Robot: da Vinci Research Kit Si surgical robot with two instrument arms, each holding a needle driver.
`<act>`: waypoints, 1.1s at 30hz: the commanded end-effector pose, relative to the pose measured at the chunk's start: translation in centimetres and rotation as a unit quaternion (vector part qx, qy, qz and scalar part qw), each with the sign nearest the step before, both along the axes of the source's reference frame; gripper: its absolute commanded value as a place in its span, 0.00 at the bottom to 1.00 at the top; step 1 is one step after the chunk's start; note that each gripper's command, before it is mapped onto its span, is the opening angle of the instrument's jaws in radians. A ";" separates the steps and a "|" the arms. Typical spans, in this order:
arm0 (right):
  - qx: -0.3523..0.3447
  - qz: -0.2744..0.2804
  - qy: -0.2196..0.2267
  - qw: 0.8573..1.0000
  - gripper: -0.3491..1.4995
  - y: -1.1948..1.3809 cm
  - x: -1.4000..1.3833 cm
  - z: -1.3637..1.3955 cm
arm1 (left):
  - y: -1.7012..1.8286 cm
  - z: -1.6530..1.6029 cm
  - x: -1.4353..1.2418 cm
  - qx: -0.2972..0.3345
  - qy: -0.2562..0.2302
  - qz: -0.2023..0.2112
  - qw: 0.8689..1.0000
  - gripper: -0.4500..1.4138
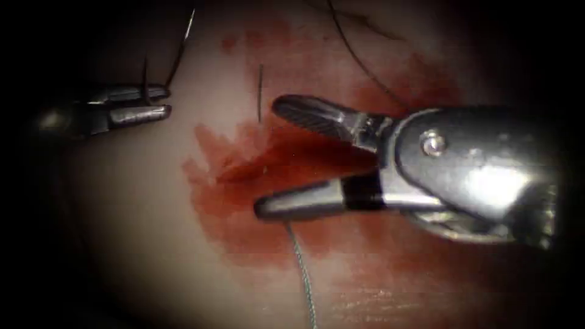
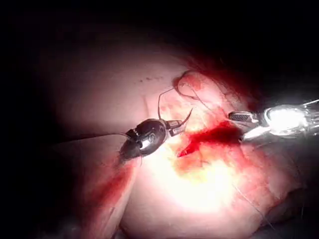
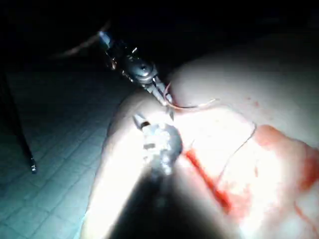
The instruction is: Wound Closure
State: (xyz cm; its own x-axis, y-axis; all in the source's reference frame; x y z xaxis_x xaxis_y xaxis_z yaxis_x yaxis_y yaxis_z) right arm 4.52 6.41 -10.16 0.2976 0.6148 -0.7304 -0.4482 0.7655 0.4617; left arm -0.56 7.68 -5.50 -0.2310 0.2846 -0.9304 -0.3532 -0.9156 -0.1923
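Needle (image 1: 145,78) sits pinched mid-curve in L hand (image 1: 166,102), left of cut (image 1: 268,161), clear of tissue (image 1: 128,201). R hand (image 1: 265,158) spread wide over cut w/ red fluid (image 1: 244,225), holding nothing; thread (image 1: 303,277) trails below it.

The endoscope looks down from above and in front, very close on the cut (image 1: 286,161) in the tissue (image 1: 122,244). The left wrist camera sits farther back, facing the left tool (image 2: 175,127) and cut. The right wrist camera looks along its shaft. All three share the cut and both tools.
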 end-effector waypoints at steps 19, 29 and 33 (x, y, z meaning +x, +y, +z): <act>-0.007 0.074 -0.019 0.997 0.74 0.53 0.04 1.09 | -0.02 0.06 0.01 -0.002 -0.004 0.018 1.000 0.05; 0.038 0.062 -0.025 0.997 0.70 0.35 0.08 1.48 | -0.02 0.06 -0.01 -0.002 -0.006 0.019 1.000 0.05; 0.062 0.036 -0.021 0.997 0.38 0.27 0.13 1.53 | -0.03 0.06 -0.01 -0.001 -0.004 0.021 1.000 0.05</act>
